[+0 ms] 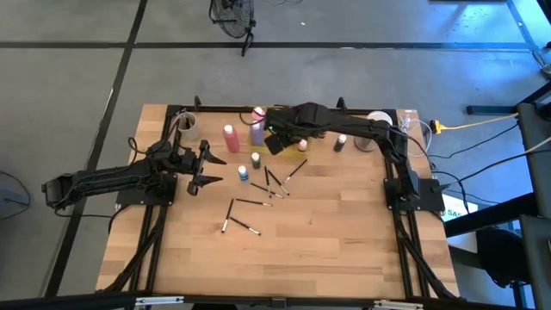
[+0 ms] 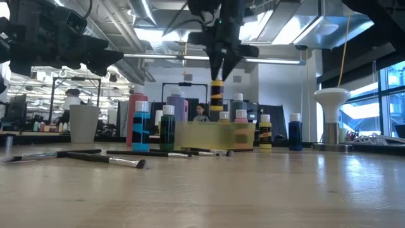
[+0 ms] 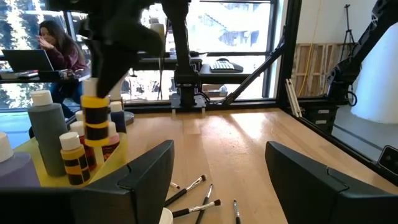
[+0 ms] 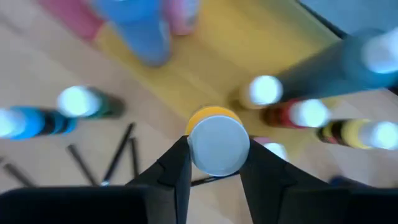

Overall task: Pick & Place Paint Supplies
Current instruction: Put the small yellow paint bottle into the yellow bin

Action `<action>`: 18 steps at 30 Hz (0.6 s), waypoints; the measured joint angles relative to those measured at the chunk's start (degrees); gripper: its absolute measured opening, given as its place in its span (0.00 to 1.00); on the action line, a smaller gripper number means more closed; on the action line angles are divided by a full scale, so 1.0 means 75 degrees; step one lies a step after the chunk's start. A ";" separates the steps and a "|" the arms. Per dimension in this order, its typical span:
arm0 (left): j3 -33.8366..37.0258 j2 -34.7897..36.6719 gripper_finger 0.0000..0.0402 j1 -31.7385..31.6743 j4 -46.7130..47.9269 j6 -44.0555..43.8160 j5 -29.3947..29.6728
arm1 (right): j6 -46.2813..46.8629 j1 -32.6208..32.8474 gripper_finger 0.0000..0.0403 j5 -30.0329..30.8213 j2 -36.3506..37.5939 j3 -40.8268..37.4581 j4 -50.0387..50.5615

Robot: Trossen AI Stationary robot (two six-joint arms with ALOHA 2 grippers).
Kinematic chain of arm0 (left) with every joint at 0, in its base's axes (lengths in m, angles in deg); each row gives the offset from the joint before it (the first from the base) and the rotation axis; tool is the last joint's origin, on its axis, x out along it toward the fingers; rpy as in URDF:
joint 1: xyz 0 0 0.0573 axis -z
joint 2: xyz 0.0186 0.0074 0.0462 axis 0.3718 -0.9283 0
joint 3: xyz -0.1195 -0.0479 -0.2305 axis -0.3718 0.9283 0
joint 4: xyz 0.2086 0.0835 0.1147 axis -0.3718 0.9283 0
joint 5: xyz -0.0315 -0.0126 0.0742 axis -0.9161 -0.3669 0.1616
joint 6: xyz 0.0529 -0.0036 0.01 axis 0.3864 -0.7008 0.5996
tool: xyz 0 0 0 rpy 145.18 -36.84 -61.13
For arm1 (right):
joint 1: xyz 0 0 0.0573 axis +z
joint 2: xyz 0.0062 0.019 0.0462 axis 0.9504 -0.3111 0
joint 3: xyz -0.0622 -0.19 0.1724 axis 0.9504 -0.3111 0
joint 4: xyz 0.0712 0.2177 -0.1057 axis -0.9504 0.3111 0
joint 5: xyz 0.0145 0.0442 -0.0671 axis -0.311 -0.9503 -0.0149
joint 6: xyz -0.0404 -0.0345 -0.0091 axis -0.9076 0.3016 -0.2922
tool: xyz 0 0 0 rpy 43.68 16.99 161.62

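White round cap (image 4: 217, 147) of yellow bottle (image 2: 217, 95) clamped in right gripper (image 4: 214, 163) jaws

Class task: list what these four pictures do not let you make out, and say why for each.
- Low view: the translucent yellow tray hides the bases of the bottles in it.
- Right wrist view: the small yellow white-capped bottle in the right pincer shows only its cap; its label is hidden.
- High view: brushes' tips too small.
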 joint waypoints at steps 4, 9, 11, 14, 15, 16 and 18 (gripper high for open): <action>0.0000 0.0000 0.62 0.0001 0.0005 0.0000 0.0000 | 0.0033 -0.0147 0.28 -0.0029 -0.0050 -0.0150 0.0005; 0.0000 0.0000 0.62 0.0001 0.0127 -0.0003 0.0000 | 0.0030 -0.0196 0.28 -0.0056 -0.0048 -0.0486 -0.0242; 0.0000 0.0000 0.62 0.0001 0.0201 -0.0003 0.0000 | 0.0031 -0.0241 0.28 -0.0050 -0.0047 -0.0614 -0.0363; 0.0000 0.0000 0.62 0.0000 0.0227 -0.0003 0.0000 | 0.0033 -0.0342 0.28 -0.0056 -0.0048 -0.0873 -0.0464; 0.0000 0.0000 0.62 0.0000 0.0230 0.0000 0.0000 | 0.0033 -0.0378 0.28 -0.0058 -0.0048 -0.0952 -0.0524; 0.0000 0.0000 0.62 0.0003 0.0230 -0.0002 0.0000 | 0.0031 -0.0413 0.28 -0.0090 -0.0048 -0.1026 -0.0628; 0.0000 0.0000 0.62 0.0000 0.0230 -0.0001 0.0000 | 0.0032 -0.0484 0.28 -0.0215 -0.0048 -0.1199 -0.0795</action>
